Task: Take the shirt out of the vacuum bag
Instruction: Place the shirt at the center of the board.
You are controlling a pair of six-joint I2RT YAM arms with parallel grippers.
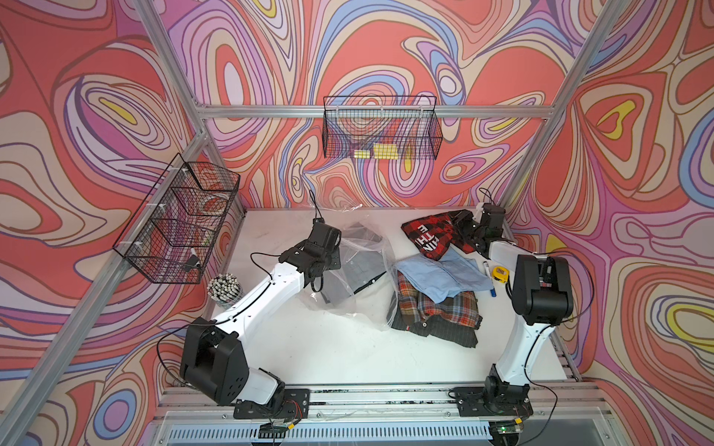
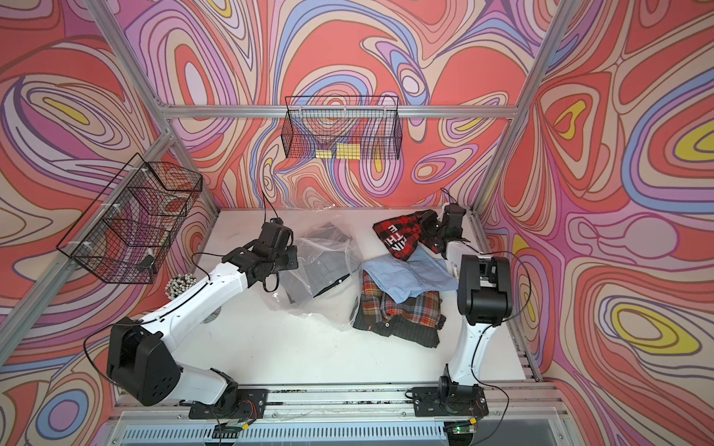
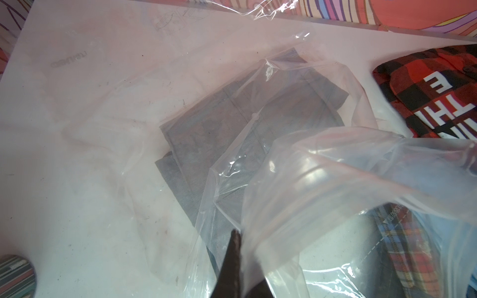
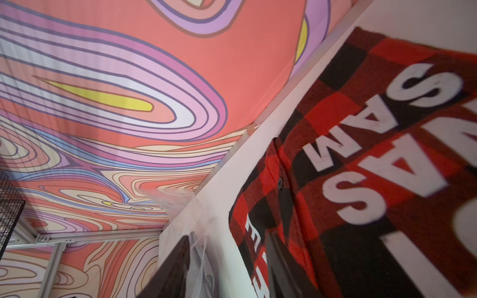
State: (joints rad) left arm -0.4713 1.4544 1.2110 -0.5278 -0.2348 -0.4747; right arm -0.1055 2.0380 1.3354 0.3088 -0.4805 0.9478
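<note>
Vacuum bag (image 1: 363,293) is lying mid-frame, grey shirt (image 1: 353,266) inside, left gripper (image 3: 235,237) clamping its plastic while right gripper (image 4: 227,247) is hovering jaws-apart by the red plaid shirt (image 1: 429,235) upper right; reaching inside comes next, probably.

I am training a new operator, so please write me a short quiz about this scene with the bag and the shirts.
1. True or false: the grey shirt lies inside the vacuum bag.
2. What does the left gripper pinch? A) the vacuum bag B) a towel C) nothing
3. Fill in: the right gripper, at the edge of the red-and-black checked shirt, is ____ (open or shut).
Key: 1 true; 2 A; 3 open.
</note>
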